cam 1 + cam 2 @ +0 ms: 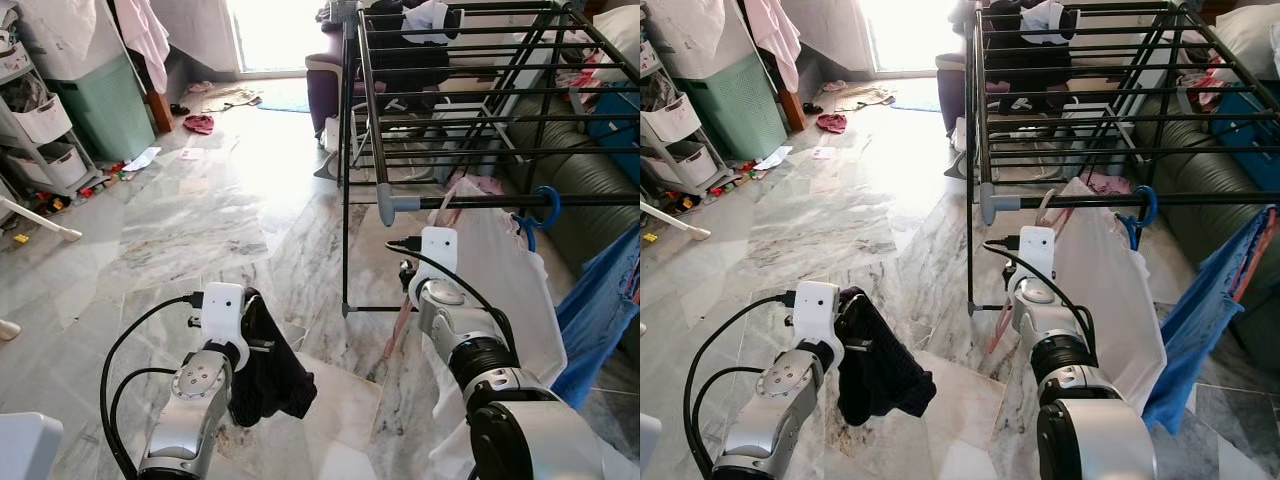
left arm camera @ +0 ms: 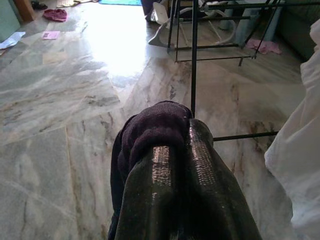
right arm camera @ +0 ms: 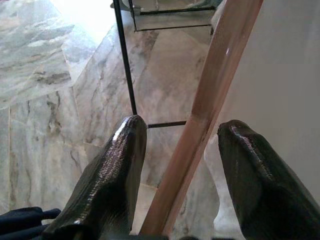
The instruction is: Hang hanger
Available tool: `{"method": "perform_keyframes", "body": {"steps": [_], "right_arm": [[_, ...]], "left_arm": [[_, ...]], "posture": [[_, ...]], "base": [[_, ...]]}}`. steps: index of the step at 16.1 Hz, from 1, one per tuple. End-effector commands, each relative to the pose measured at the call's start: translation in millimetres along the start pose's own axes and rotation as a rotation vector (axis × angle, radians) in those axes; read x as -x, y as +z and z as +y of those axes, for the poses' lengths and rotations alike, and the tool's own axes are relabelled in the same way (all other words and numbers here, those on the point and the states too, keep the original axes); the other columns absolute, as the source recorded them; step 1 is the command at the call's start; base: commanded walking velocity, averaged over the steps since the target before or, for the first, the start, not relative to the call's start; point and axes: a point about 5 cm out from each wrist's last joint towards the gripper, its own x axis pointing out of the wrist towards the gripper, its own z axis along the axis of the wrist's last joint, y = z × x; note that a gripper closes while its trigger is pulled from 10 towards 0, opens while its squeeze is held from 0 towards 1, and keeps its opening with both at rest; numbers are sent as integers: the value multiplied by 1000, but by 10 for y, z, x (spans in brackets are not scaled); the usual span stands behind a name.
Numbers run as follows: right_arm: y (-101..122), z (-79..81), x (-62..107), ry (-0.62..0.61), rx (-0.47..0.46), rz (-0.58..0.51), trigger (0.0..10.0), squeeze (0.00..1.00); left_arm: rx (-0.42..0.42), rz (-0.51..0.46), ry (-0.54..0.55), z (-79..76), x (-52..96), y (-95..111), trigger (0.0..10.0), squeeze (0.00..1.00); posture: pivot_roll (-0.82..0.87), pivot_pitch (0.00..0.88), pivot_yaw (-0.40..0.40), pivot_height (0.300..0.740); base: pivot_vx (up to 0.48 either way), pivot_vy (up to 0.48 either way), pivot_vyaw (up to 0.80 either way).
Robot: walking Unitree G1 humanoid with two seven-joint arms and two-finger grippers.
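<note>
A pink hanger (image 3: 210, 95) carrying a white garment (image 1: 500, 290) hangs from the front rail (image 1: 520, 201) of a black drying rack (image 1: 450, 90). My right gripper (image 3: 182, 130) is open, its two fingers either side of the hanger's sloping arm, low beside the rack's front leg. My left gripper (image 2: 177, 150) is shut on a dark garment (image 1: 272, 375), which droops from it above the marble floor, left of the rack. A blue hanger (image 1: 545, 205) hooks the same rail further right.
A blue cloth (image 1: 600, 310) hangs at the right, with a green sofa (image 1: 585, 185) behind it. A green laundry basket (image 1: 100, 105) and white shelf cart (image 1: 40, 140) stand at far left. Loose clothes (image 1: 198, 123) lie on the floor beyond.
</note>
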Motion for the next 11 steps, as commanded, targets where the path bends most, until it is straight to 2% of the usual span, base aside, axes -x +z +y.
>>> {"method": "perform_keyframes", "body": {"steps": [1, 2, 3, 5, 8, 11], "right_arm": [[-36, 44, 5, 9, -15, 31, 10000, 0], [-63, 44, 8, 8, -12, 34, 9882, 0], [-72, 32, 8, 6, -8, 35, 9216, 0], [-73, -32, 2, -6, 2, 31, 10000, 0], [-54, -215, -8, -55, 29, 8, 10000, 0], [-89, -297, -3, -63, 65, 0, 10000, 0]], "left_arm": [[-19, -6, -1, 19, -4, 30, 10000, 0], [-18, -4, 0, 22, -2, 28, 10000, 0], [-19, -2, 1, 24, -1, 27, 10000, 0], [-18, 2, 4, 23, 5, 23, 10000, 0], [-17, 11, 4, 11, 11, 6, 10000, 0], [-20, 21, -4, -17, -4, -5, 10000, 0]], "posture": [[-14, 0, 45, 740], [-12, 0, 43, 740], [-12, 0, 43, 740], [-11, 0, 42, 740], [-19, 0, 46, 740], [-27, 0, 56, 740]], "base": [[0, 0, 0], [0, 0, 0], [0, 0, 0], [0, 0, 0], [0, 0, 0], [0, 0, 0]]}}
